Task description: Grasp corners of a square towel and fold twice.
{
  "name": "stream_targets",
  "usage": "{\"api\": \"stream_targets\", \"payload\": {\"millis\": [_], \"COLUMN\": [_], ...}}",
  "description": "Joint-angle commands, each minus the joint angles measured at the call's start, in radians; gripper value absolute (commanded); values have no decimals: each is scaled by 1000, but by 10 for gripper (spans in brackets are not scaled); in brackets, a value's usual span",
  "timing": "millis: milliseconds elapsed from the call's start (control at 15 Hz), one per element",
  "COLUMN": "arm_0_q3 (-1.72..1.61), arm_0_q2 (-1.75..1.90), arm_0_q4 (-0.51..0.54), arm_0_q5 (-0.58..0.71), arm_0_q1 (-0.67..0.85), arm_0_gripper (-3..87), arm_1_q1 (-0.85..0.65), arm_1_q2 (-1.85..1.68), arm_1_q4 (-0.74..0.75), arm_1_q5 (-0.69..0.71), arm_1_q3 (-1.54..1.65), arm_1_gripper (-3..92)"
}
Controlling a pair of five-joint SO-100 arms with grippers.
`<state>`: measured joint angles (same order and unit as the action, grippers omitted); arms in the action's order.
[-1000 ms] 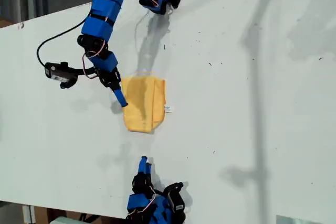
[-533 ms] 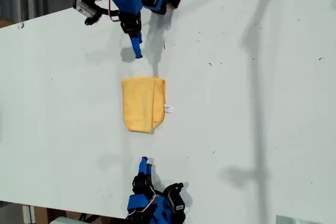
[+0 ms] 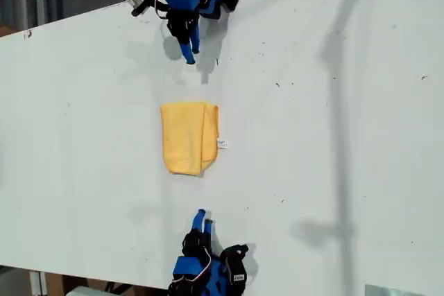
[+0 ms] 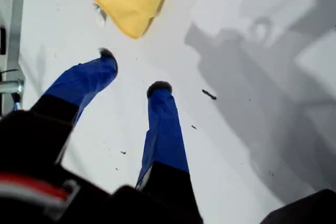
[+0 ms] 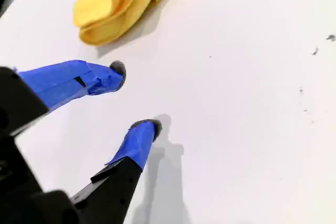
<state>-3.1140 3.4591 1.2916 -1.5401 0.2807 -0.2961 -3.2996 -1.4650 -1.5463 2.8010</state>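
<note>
— My first gripper (image 4: 133, 71), what is it doing?
— It is hanging over the bare white table (image 3: 333, 136) with its jaws standing apart, gripping nothing. My second gripper (image 5: 134, 96) is likewise gaping and carrying nothing.
— And the towel (image 3: 187, 136)?
— It is lying folded mid-table in the exterior view, between the two arms and apart from both. Its small white tag (image 3: 222, 143) is sticking out on the exterior view's right. My first gripper (image 3: 204, 218) is pointing at the rounded end, and my second gripper (image 3: 189, 53) is facing the layered end.
</note>
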Motion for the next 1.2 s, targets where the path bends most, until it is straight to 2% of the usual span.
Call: {"api": "stream_targets", "payload": {"millis": [0,67,133,200,733,800,867,1133], "arm_0_q3": [-6,-6,-6,-6,-6,-6,-6,-6], "arm_0_q2": [6,6,6,6,6,6,6,6], "arm_0_q4": [-2,0,0,0,0,0,0,0], "arm_0_q5": [215,403,523,555,554,554,554,554], "arm_0_q1": [-32,-14,-18,-20,-17,-17,-17,-17], "arm_0_gripper": [173,173,172,171,139,139,139,139], "arm_1_q1": [23,32,52,72,48,0,-41,-94], "arm_1_q2": [5,5,5,5,5,5,5,5], "arm_1_q4": [-20,-23,14,35,12,-75,-78,-69], "arm_1_q5": [-126,-132,-169,-193,-163,-69,72,63], "arm_1_q3": [8,5,26,41,25,-38,-38,-26], "arm_1_gripper": [130,134,134,134,134,136,137,137]}}
